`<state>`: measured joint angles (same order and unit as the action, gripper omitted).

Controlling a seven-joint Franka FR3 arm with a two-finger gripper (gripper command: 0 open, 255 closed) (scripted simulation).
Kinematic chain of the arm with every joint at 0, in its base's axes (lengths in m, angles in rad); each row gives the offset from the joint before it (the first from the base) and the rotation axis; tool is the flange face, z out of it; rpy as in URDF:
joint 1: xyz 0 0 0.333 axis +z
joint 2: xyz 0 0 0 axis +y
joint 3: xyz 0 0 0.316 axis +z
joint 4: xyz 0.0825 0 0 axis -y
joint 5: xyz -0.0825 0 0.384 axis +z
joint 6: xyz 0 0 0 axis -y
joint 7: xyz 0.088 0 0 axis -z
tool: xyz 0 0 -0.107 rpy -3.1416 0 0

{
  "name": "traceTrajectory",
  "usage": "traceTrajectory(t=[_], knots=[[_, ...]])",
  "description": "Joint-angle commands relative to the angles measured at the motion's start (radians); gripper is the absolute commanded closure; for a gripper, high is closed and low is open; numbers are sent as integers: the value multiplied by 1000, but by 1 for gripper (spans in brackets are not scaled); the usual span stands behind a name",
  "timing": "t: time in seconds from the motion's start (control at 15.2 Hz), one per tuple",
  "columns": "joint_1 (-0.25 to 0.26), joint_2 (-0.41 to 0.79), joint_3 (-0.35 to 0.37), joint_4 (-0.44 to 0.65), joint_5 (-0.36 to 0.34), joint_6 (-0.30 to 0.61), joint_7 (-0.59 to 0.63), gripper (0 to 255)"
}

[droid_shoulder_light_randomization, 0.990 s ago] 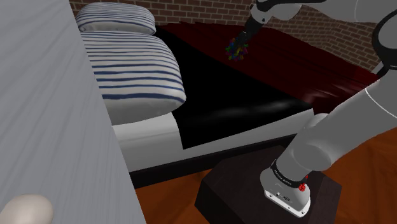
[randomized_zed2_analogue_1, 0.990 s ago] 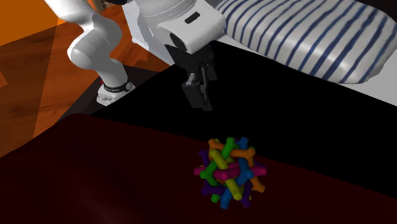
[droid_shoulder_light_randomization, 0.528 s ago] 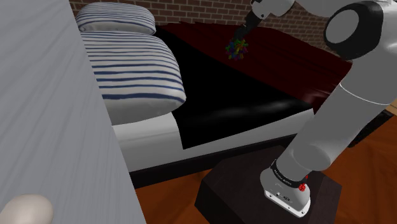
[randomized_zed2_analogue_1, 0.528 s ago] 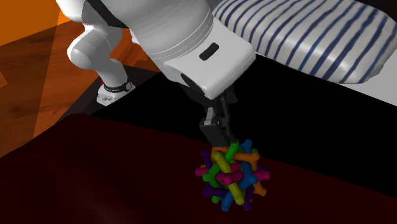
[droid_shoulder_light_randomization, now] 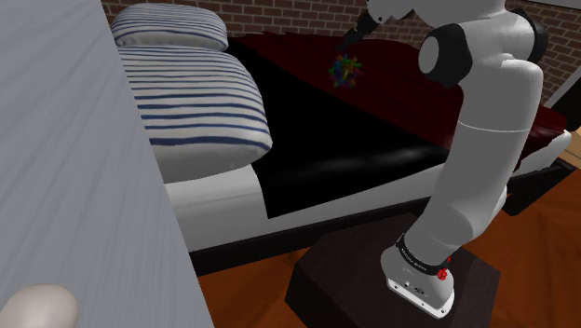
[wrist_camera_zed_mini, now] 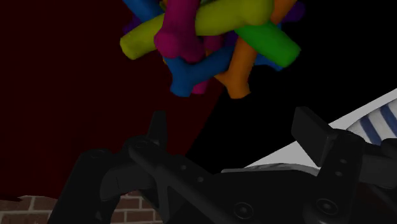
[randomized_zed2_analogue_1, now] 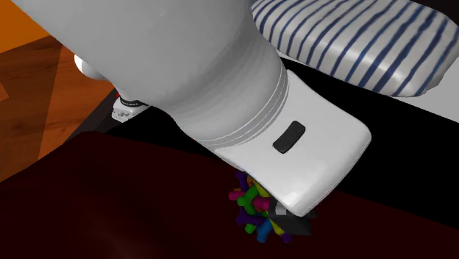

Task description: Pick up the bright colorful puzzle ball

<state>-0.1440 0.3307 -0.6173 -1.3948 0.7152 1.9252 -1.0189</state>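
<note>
The puzzle ball [droid_shoulder_light_randomization: 344, 70] is a knot of green, magenta, blue, orange and purple rods. It lies on the dark red blanket [droid_shoulder_light_randomization: 410, 75] near the far side of the bed. My black gripper [droid_shoulder_light_randomization: 347, 44] hangs just above it, slanting down from the white hand. In the wrist view the ball [wrist_camera_zed_mini: 210, 38] lies just past the gripper [wrist_camera_zed_mini: 234, 127], whose fingers [wrist_camera_zed_mini: 157, 130] stand open and do not touch it. In the second exterior view the white wrist hides part of the ball [randomized_zed2_analogue_1: 252, 210].
Blue-striped white pillows [droid_shoulder_light_randomization: 195, 93] lie at the shoulder view's left side of the bed. A black sheet [droid_shoulder_light_randomization: 317, 140] covers its middle. A brick wall [droid_shoulder_light_randomization: 279, 14] runs behind. A grey panel [droid_shoulder_light_randomization: 65, 168] fills the left foreground, and the dark stand [droid_shoulder_light_randomization: 354, 280] sits on wooden floor.
The arm has stretched further across the bed. The gripper has come from short of the ball to right over it, and the wrist now hides part of the ball in the second exterior view.
</note>
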Motion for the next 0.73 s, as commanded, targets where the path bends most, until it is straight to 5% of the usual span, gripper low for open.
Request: traceTrajectory(t=[0.0, 0.46, 0.53, 0.66], knots=[[-8, 12, 4, -4, 17, 11, -17, 0], [4, 8, 10, -79, 30, 74, -54, 0], [6, 6, 10, -84, 30, 77, -55, 255], [5, 7, 10, -82, 30, 76, -55, 255]])
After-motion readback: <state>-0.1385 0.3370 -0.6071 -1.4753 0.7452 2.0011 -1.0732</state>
